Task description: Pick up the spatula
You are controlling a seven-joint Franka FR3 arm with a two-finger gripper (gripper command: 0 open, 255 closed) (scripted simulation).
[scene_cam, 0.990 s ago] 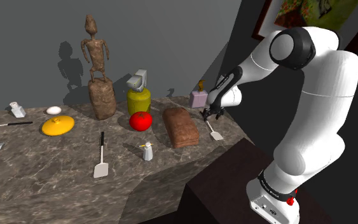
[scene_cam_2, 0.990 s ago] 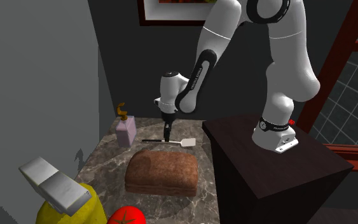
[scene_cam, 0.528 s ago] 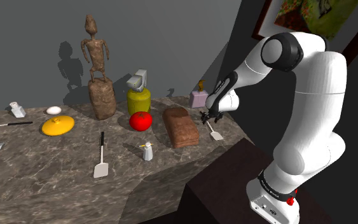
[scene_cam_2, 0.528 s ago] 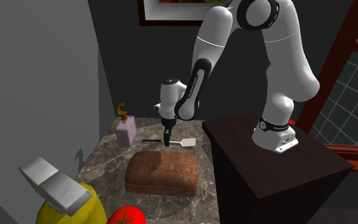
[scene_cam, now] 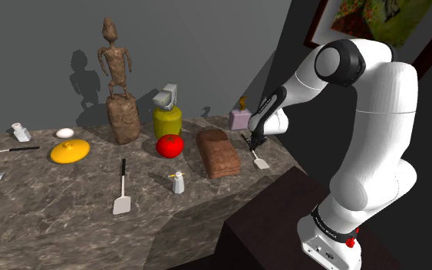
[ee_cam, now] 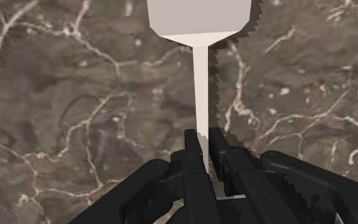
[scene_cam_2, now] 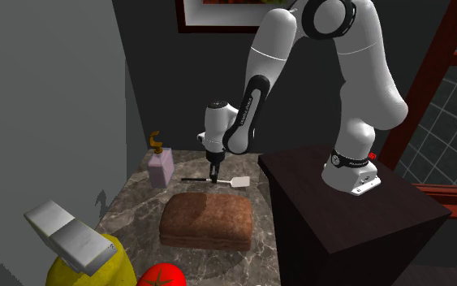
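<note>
Evidently the grasp itself is the step in hand. The gripper (scene_cam_2: 213, 176) stands low over the marble counter (scene_cam: 68, 218), near the brown loaf (scene_cam_2: 206, 218). Its fingers (ee_cam: 192, 151) are drawn nearly together on the pale shank of the spatula (ee_cam: 199, 76), which lies flat on the stone. They seem to pinch it, though contact is hard to confirm. Next should come a straight, level lift.

No text, label, brand, number or sign can be read on anything on the surface (scene_cam: 68, 222) or the framed picture (scene_cam: 375, 15), but the arm's black strip bears white brand lettering.
</note>
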